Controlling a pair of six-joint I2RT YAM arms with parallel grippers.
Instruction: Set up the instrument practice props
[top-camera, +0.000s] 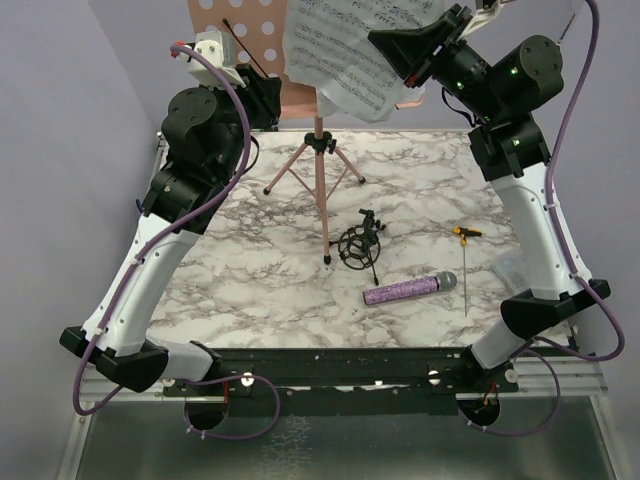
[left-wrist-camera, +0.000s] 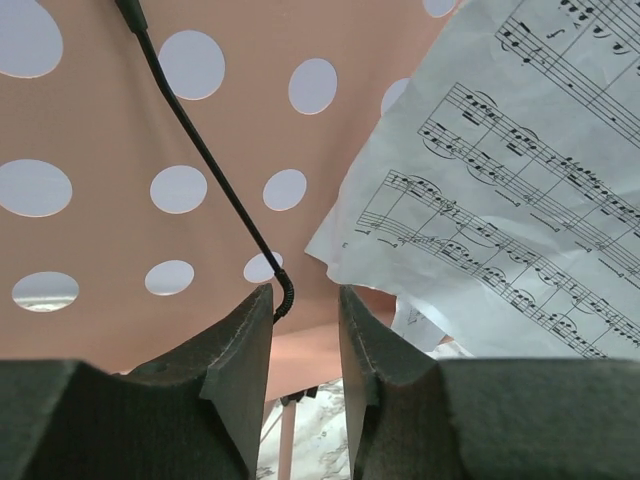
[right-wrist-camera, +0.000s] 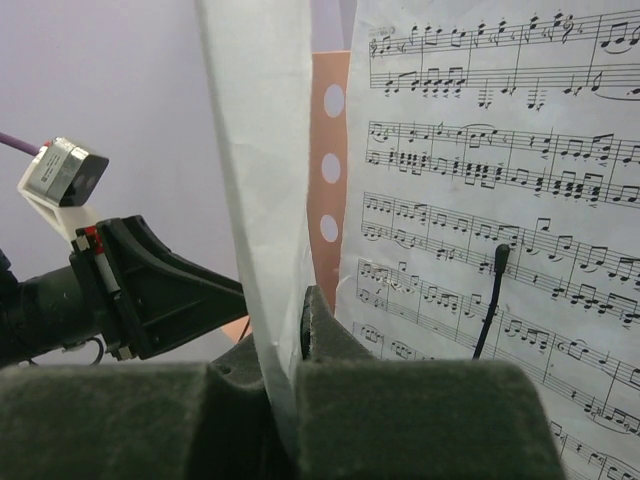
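Note:
The pink perforated music stand (top-camera: 240, 30) stands on its tripod legs at the back of the marble table (top-camera: 250, 280). My left gripper (top-camera: 270, 100) is at the stand's lower left edge. In the left wrist view its jaws (left-wrist-camera: 305, 295) are a narrow gap apart in front of the pink desk (left-wrist-camera: 100, 240) and its ledge. White sheet-music pages (top-camera: 340, 50) hang against the stand. My right gripper (top-camera: 385, 45) is shut on one page's edge (right-wrist-camera: 260, 150), pinched between the fingers (right-wrist-camera: 290, 330). The glittery purple microphone (top-camera: 410, 290) and the black shock-mount (top-camera: 360, 245) lie on the table.
A yellow-handled screwdriver (top-camera: 465, 232) lies right of the shock-mount, its shaft pointing toward the near edge. A thin black wire page holder (left-wrist-camera: 210, 170) runs down the stand's face. Another one (right-wrist-camera: 490, 300) lies across the printed page (right-wrist-camera: 480, 150). A purple wall is behind.

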